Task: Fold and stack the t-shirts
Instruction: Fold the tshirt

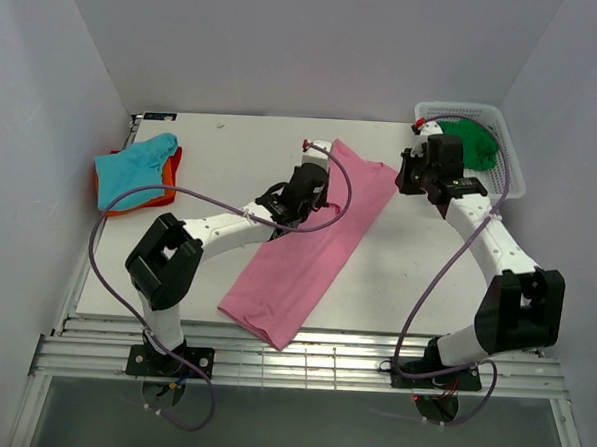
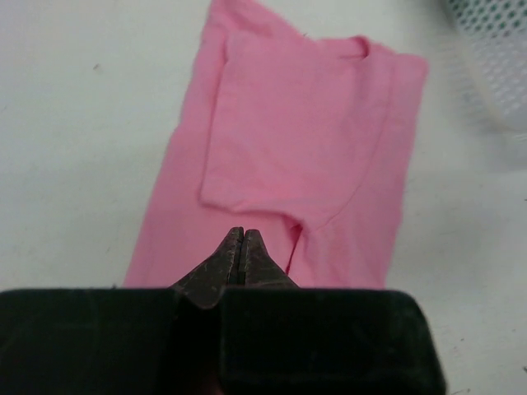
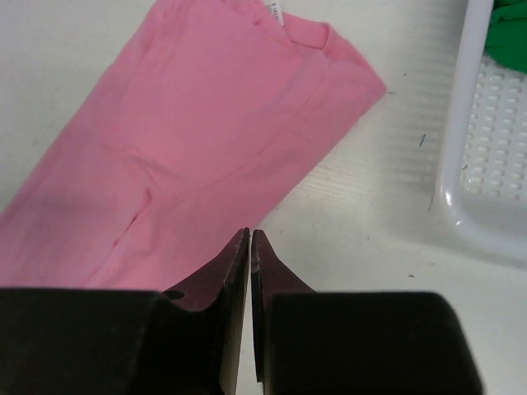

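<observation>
Left fingers were clenched tip to tip, nothing pinched between them. They hung over the pink t-shirt, near its left edge and toward its far half. In the left wrist view the tips sat just short of the folded-in sleeve; contact with the cloth could not be told.

Right fingers were also clenched, only a hairline slit showing, and empty. They hung over bare bench just off the pink shirt's right edge, between the shirt's collar end and the white basket.

The pink shirt lay flat on the bench, folded lengthwise into a long strip. It ran diagonally, with the collar end far and to the right and the hem near the bench's front edge. A sleeve was folded across the top layer. A white label showed at the collar.

The teal t-shirt lay folded on top of the orange t-shirt at the far-left side of the bench, well apart from the pink one.

The green t-shirt sat crumpled inside the basket at the far-right corner.
</observation>
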### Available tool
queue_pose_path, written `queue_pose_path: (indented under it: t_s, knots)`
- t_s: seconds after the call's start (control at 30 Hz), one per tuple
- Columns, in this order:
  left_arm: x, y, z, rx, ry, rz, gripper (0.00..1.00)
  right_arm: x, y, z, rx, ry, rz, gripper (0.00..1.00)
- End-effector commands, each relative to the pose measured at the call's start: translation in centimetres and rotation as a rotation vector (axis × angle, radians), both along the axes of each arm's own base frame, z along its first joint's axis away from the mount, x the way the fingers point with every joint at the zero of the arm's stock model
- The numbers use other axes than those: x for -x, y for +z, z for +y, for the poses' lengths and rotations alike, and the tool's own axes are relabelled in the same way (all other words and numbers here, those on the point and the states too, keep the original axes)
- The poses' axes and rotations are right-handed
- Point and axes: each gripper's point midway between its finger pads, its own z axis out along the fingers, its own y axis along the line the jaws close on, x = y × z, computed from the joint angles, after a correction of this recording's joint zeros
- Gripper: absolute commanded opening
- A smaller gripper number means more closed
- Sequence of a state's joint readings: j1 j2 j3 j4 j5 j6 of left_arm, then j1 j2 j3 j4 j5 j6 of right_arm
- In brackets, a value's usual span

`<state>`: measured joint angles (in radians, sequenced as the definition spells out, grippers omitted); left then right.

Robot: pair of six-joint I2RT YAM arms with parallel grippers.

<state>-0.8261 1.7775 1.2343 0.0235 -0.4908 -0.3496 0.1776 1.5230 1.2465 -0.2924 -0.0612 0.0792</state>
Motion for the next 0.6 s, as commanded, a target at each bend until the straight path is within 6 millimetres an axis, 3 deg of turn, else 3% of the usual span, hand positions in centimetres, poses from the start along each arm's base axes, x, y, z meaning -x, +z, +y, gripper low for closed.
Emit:
queue_pose_path:
  t_s: [0.0,0.07,0.1,0.17,0.2,0.23,0.27,0.3,0.33,0.4,0.43,0.57]
  knots:
    - [-2.4,4.3,-5.1,0.096,-0.245,-0.126,0.00,2.5,5.1,1.4,-0.027,0.018,-0.147,0.10]
    - [-3.9,4.9,-5.7,0.106,-0.249,-0.139,0.00,3.7,5.2,1.7,-0.024,0.018,-0.156,0.11]
    - [-4.5,3.3,-6.0,0.092,-0.262,-0.110,0.00,4.4,6.0,1.5,-0.016,0.004,-0.178,0.13]
    - [-5.6,3.3,-6.7,0.103,-0.280,-0.107,0.02,5.8,5.3,1.6,-0.017,0.008,-0.152,0.16]
    - [-6.2,1.5,-6.7,0.088,-0.281,-0.073,0.02,6.6,5.9,2.0,-0.022,0.021,-0.168,0.16]
    - [-6.3,0.9,-7.3,0.095,-0.304,-0.056,0.02,7.3,5.2,2.0,-0.018,0.017,-0.150,0.16]
    - [-6.9,1.4,-7.8,0.104,-0.309,-0.061,0.01,7.7,5.4,2.1,-0.019,0.018,-0.154,0.16]
    - [-7.2,0.5,-7.7,0.096,-0.312,-0.037,0.00,8.5,5.9,2.4,-0.028,0.028,-0.171,0.16]
    - [-7.4,-1.5,-8.2,0.088,-0.335,0.001,0.00,8.7,6.0,2.3,-0.026,0.020,-0.173,0.16]
    - [-8.0,-2.0,-8.7,0.092,-0.348,0.025,0.00,9.7,6.2,2.6,-0.034,0.027,-0.178,0.16]
    - [-8.0,-3.4,-8.9,0.087,-0.360,0.052,0.00,9.9,6.3,2.5,-0.031,0.021,-0.181,0.16]
    - [-8.1,-4.3,-9.5,0.101,-0.389,0.083,0.00,10.6,6.3,2.2,-0.011,0.010,-0.167,0.16]
